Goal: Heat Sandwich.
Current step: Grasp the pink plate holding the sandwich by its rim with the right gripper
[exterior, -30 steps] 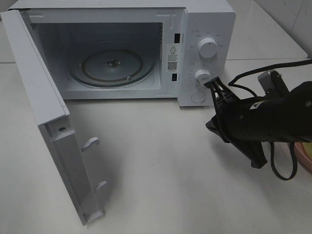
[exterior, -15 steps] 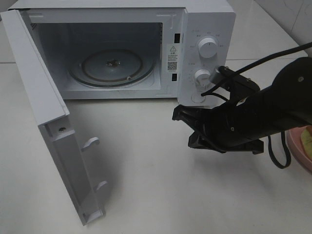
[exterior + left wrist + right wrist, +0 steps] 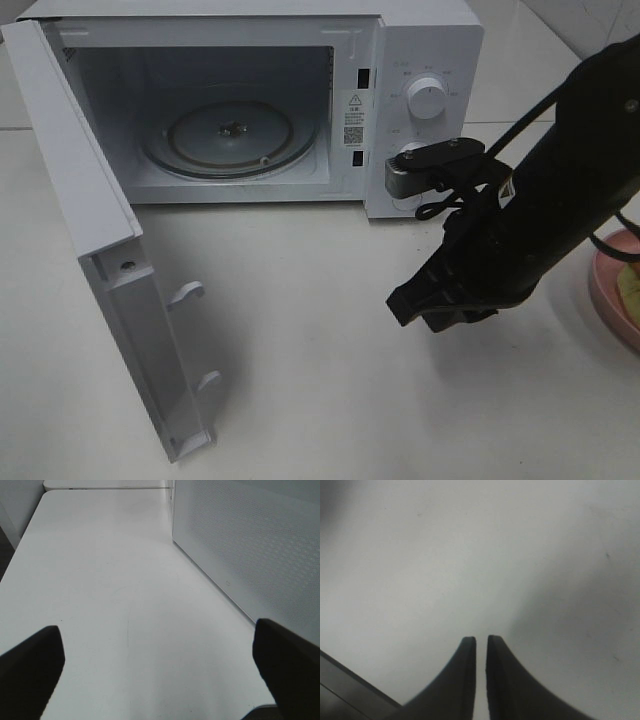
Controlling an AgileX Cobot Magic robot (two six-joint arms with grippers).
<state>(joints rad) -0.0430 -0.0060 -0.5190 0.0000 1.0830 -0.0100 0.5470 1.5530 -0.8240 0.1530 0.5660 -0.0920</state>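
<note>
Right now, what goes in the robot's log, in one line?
microwave door open | turntable bare | sandwich on plate | left gripper open, empty | right gripper nearly shut, empty

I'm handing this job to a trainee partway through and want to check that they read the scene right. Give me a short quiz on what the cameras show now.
1. True or false: the hinged door of the white box-shaped microwave oven stands open.
2. What lies on the round glass turntable inside it? A) a mug B) a bowl C) nothing
3. Fill in: the black right claw hangs over the white tabletop, between the oven's front and the round pink plate at the ___ edge of the high view.

Key: 1 true; 2 C; 3 right.
</note>
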